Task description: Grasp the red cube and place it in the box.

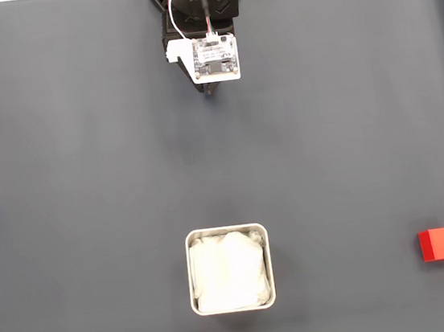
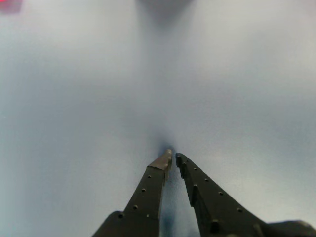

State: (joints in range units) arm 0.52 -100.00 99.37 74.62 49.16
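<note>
Just one red cube (image 1: 441,243) sits on the dark mat (image 1: 71,192), well right of one box (image 1: 230,269) in the fixed view. Gripper (image 2: 174,159) tips nearly touch, holding nothing.

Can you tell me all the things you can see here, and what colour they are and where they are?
red cube: one, bright red, on the mat at the lower right of the fixed view, well apart from the box; a blurry red bit at the top left corner of the wrist view is probably it too.
box: one, pale metallic rim with crumpled white paper inside, at the lower middle of the fixed view, nothing red in it.
mat: one, dark grey, covering the table under everything.
arm: one, black with a white board and wires on top, at the top middle of the fixed view.
hand: one, black, two fingers with tips nearly touching, holding nothing, close to the mat in the wrist view.
</note>
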